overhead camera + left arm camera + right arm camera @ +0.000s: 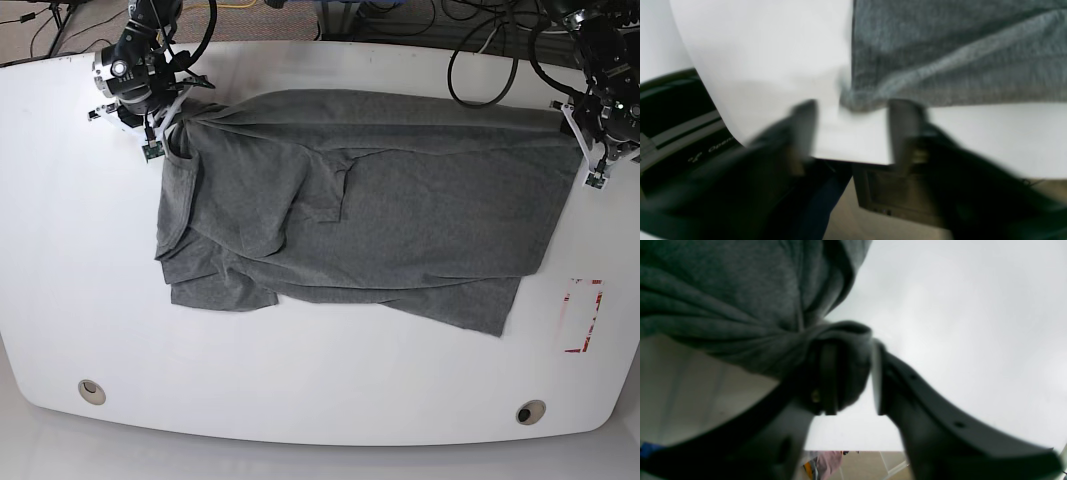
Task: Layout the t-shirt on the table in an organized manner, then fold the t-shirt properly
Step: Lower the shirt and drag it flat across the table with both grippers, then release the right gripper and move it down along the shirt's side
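A limp grey t-shirt sprawls creased across the white tabletop, its far edge stretched between two arms. The left tool stands wide, a shirt corner lying loose just ahead of its jaws; the right tool has cloth bunched over one finger, though a gap shows, so whether it grips cannot be told. Light, soft knit should drag and wrinkle easily; corners and hems look the surest holds. Two grommets and a sticker lie clear of the shirt.

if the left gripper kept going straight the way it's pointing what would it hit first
Most likely the t-shirt: its corner lies just ahead of the open left gripper, above the white table. The blur leaves the gap unclear.
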Available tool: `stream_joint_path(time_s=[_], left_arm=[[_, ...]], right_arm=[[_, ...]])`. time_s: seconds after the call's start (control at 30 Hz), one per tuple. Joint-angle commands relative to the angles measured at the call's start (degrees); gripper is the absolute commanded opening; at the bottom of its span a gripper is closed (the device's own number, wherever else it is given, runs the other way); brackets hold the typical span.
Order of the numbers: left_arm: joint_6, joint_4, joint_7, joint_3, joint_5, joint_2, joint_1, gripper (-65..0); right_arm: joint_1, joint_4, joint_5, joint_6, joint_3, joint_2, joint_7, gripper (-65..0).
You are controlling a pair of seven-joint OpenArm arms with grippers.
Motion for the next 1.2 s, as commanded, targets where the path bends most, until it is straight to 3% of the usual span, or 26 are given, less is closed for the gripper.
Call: stream_joint_path(time_s=[0.0,0.07,0.23,0.87,1.17], left_arm=[[0.0,1.1,-0.3,-0.4,0.3,-1.9,-0.3,-17.8],[0.0,1.0,-0.3,-0.4,0.3,-2.7,-0.3,-17.4],[0.0,1.0,-0.3,-0.4,0.3,-3.6,-0.7,-17.2],[0.0,0.9,-0.3,-0.4,0.3,-6.0,-5.9,-17.2],[0.0,1.0,-0.3,-0.1,0.1,-5.8,-7.2,-17.2]], right_arm=[[-0.9,1.1,0.0,-0.1,0.1,0.3,0.5,-33.9],[-1.7,1.1,0.0,-0.1,0.1,0.3,0.5,-26.2],[-3.0,1.1,0.1,-0.1,0.1,0.3,0.5,-16.5],[-3.5,1.1,0.1,-0.1,2.9,0.6,0.8,-16.2],[4.4,0.8,0.2,-0.1,2.8,0.6,0.8,-16.2]])
